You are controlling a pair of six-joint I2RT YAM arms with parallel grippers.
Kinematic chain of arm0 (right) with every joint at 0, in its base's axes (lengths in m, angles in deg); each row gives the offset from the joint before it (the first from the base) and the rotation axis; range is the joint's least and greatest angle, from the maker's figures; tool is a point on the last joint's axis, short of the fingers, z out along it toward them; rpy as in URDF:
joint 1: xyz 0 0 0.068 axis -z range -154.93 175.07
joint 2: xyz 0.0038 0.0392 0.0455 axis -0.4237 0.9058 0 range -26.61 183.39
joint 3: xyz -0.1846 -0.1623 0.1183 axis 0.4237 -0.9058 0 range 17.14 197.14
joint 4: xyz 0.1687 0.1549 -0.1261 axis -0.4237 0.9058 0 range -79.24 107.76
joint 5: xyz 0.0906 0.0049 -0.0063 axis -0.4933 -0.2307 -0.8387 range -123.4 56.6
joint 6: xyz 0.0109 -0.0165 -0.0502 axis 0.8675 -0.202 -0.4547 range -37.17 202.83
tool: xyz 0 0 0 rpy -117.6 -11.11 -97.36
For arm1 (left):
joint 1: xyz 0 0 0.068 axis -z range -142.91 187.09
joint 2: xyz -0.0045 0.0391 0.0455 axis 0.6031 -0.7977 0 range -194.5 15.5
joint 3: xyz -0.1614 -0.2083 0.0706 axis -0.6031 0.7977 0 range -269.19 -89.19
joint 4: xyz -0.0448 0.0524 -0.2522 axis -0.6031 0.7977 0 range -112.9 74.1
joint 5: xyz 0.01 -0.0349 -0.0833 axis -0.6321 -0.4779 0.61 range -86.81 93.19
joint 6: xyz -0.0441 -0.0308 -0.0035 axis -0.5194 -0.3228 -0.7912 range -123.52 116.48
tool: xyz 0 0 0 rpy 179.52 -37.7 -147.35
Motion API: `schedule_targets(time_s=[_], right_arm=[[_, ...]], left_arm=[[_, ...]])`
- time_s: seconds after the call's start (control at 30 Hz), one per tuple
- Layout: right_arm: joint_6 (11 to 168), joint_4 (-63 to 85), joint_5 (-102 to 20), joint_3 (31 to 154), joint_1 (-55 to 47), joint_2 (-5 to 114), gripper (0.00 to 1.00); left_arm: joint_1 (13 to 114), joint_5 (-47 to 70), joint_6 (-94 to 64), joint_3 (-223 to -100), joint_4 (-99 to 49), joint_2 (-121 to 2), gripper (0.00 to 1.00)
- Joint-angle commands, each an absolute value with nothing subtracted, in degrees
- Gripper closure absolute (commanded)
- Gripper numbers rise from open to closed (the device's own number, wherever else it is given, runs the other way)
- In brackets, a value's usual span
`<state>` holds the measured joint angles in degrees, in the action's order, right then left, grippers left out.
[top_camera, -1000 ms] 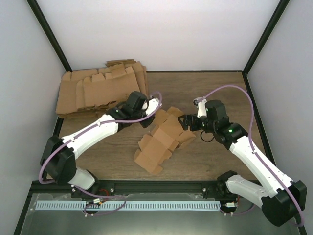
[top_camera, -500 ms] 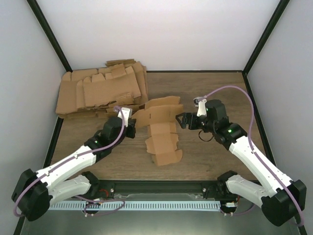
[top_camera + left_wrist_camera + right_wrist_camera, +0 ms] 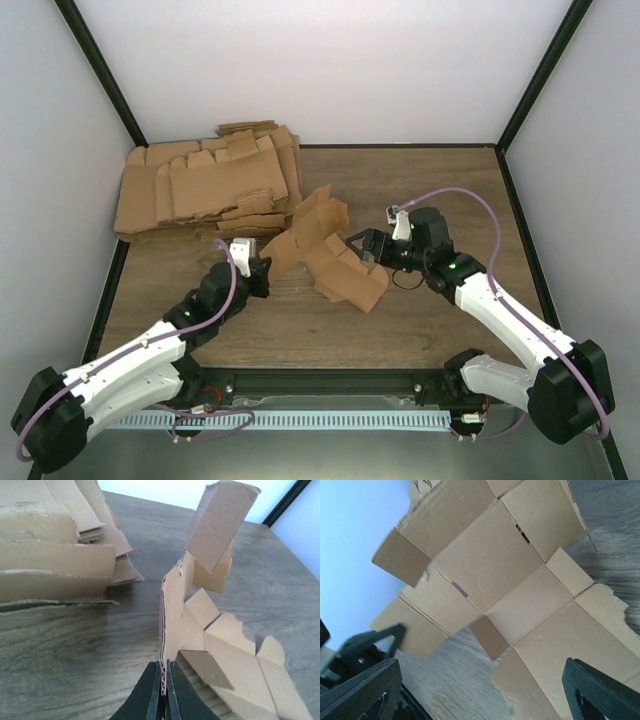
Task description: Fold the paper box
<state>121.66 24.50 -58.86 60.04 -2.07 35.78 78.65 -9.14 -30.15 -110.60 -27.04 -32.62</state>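
The paper box (image 3: pixel 325 250) is an unfolded brown cardboard cut-out, partly lifted off the table in the middle. My left gripper (image 3: pixel 262 268) is shut on its left edge; in the left wrist view the cardboard edge (image 3: pixel 170 625) stands upright out of the closed black fingers (image 3: pixel 152 692). My right gripper (image 3: pixel 362 246) is open at the box's right side, touching or just short of it. In the right wrist view its fingers (image 3: pixel 362 690) are spread wide, with the box's panels (image 3: pixel 495 565) filling the space ahead.
A big untidy pile of flat brown cardboard blanks (image 3: pixel 205 185) lies at the back left of the wooden table (image 3: pixel 450 190), close to the box; it also shows in the left wrist view (image 3: pixel 50 555). Black frame posts and white walls enclose the table.
The left arm has pulled back toward the near left and now pinches the box's left edge. The box has tilted up and shifted. The right gripper has moved left toward the box.
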Motion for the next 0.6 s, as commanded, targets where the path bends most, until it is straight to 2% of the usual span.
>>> schedule_targets(time_s=[0.0,0.3,0.4,0.57], right_arm=[[132.3,18.5,-57.4,59.7,-2.4,34.6,0.09],[143.5,22.2,-50.6,62.4,-2.4,35.9,0.13],[145.8,27.6,-49.0,65.2,-2.4,38.1,0.19],[146.4,29.2,-52.0,68.4,-2.5,40.6,0.23]], left_arm=[[80.6,-7.7,-30.1,-108.6,-31.9,-31.9,0.96],[88.7,-11.4,-22.2,-109.3,-32.9,-32.7,0.95],[90.7,-13.2,-19.8,-109.8,-32.7,-33.4,0.94],[93.5,-15.5,-16.6,-111.5,-33.0,-35.2,0.93]])
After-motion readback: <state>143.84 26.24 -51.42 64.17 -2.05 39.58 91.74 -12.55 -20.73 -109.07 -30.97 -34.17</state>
